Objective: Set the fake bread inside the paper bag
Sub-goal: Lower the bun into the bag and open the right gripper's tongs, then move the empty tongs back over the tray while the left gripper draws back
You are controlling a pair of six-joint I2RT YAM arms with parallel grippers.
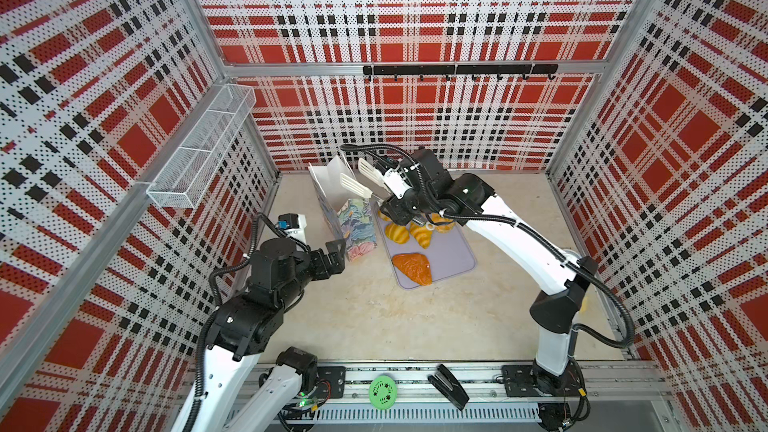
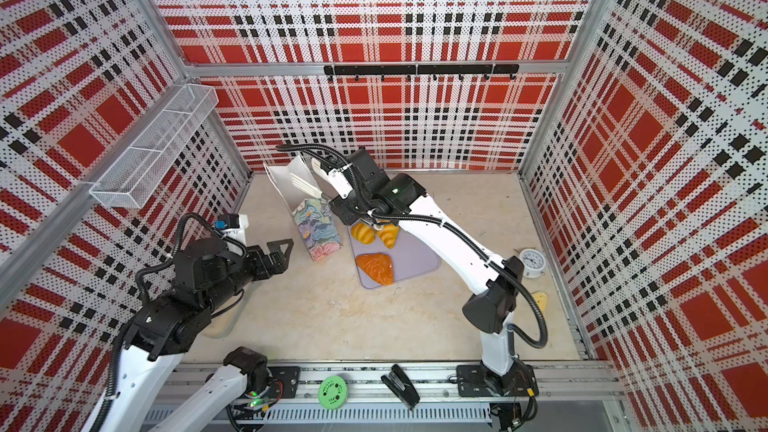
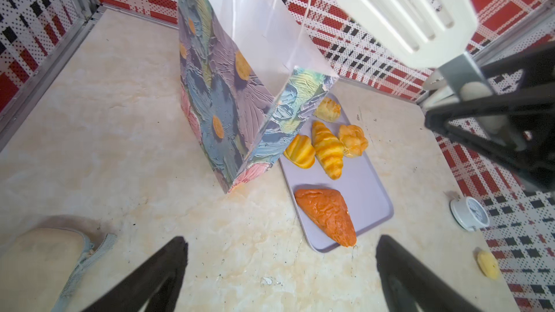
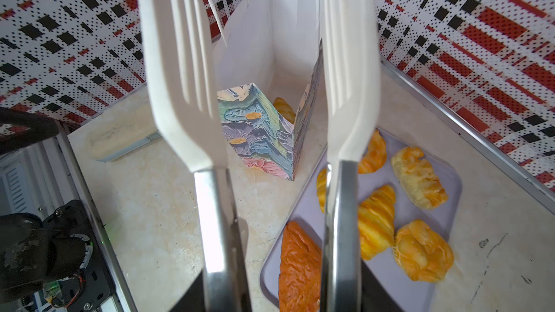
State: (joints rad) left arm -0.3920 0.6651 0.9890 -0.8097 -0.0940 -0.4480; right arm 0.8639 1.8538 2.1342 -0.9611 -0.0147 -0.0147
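The flowered paper bag [image 1: 353,222] stands open on the table, leaning a little, its white inside showing. One golden piece of fake bread [image 4: 283,109] lies at its bottom. More fake bread sits on the lilac tray [image 1: 453,259] beside the bag: an orange-brown triangle [image 1: 412,268], two yellow croissants [image 1: 397,232], a round bun [image 3: 353,141] and a braided piece [image 3: 328,110]. My right gripper [image 4: 277,292] is shut on the metal handles of white tongs [image 1: 353,184]. The tongs' blades are spread and empty above the bag's mouth. My left gripper [image 3: 279,265] is open and empty, raised beside the bag.
A small white clock [image 2: 532,261] and a yellow piece [image 2: 540,301] lie by the right wall. A beige pouch [image 3: 42,262] sits near the left arm. A stapler [image 1: 449,386] and a green disc [image 1: 382,392] rest on the front rail. A wire basket [image 1: 203,147] hangs on the left wall.
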